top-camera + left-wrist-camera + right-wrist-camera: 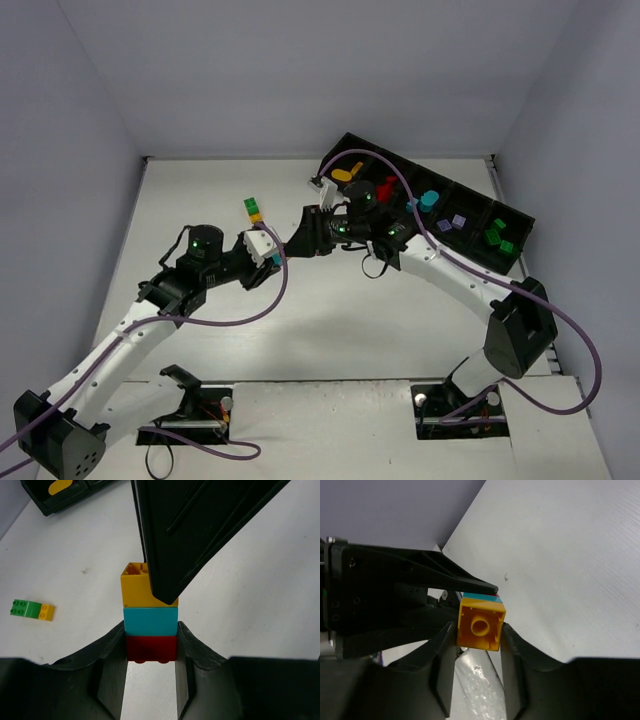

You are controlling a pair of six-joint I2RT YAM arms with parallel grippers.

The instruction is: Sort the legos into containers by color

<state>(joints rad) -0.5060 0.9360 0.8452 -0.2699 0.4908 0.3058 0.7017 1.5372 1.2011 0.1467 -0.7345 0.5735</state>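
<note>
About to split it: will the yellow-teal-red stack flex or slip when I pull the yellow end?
Probably rigid: the stack is hard plastic. Its glossy sides may slip, since the left gripper pinches only the red brick and part of the teal one. A crooked pull by the right gripper on the yellow brick might pop the wrong joint.

Open table (200, 190) around green-yellow brick (253, 208)

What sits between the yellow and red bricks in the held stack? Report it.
A teal brick, touching both yellow brick and red brick; left wrist view shows it.
</note>
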